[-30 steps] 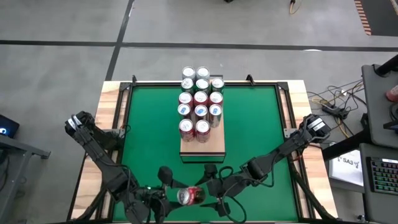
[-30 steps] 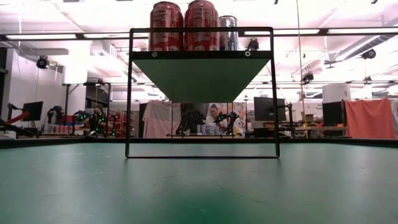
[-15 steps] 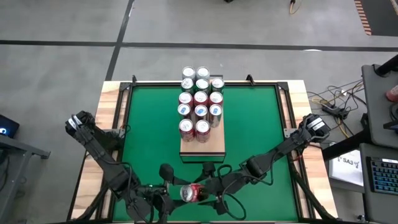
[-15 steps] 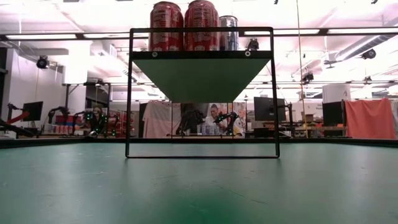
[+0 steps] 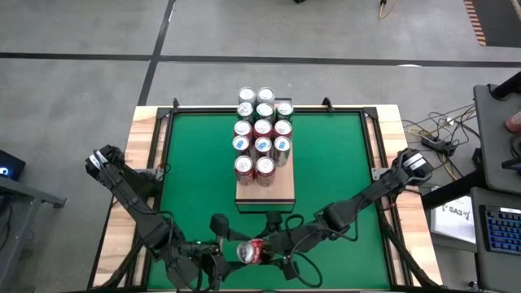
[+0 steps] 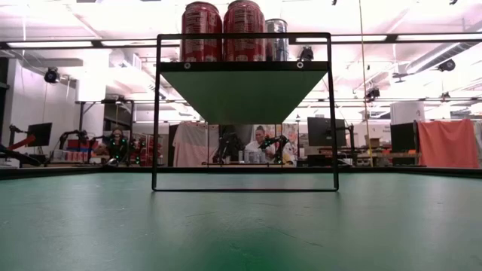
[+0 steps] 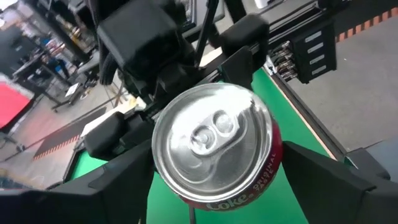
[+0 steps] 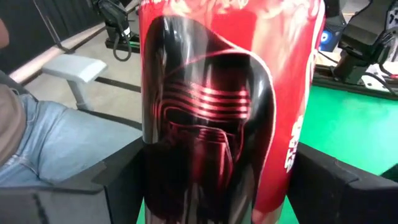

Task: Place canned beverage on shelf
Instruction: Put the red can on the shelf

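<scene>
shelf (image 5: 277,192) near end: bare | far part: 13 cans (image 5: 262,128)

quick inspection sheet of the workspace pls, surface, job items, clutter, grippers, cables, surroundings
surface: green mat inside a pale wooden rim.
job's things: shelf carries upright cans, near end bare; one red can sits between both grippers at the near edge.
clutter: nothing seen.
grippers: left gripper and right gripper flank the red can, fingers on either side of it in both wrist views; which one bears it cannot be told.
cables: loose wires on the floor to the right.
surroundings: grey floor; keyboard at right; a person's jeans-clad leg close by.
</scene>
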You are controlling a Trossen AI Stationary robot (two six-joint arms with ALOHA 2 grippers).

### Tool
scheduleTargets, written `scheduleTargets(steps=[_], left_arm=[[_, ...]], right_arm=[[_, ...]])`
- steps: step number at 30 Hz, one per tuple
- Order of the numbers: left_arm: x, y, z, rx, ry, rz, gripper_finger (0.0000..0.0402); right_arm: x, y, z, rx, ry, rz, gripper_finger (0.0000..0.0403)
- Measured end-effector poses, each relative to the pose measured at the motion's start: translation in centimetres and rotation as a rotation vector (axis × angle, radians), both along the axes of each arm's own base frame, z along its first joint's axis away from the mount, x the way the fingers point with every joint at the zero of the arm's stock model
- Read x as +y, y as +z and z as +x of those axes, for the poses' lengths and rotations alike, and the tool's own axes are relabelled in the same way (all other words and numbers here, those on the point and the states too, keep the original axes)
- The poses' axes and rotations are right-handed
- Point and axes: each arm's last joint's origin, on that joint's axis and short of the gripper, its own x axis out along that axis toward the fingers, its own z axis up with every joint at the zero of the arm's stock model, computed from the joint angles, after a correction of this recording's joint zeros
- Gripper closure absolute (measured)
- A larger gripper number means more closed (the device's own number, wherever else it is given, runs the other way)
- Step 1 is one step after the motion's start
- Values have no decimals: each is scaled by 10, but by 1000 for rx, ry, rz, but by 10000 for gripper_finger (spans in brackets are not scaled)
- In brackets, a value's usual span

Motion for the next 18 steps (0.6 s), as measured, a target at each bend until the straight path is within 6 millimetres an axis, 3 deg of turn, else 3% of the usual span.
scheduleTargets(steps=[7,18], left_arm=[[7,15,-8,-19,-49,40,58],[29,38,-23,-29,-87,162,56]], right_arm=[[-8,16,-16,46,6,-22,111],[-22,44,-52,-67,89,-138,111]])
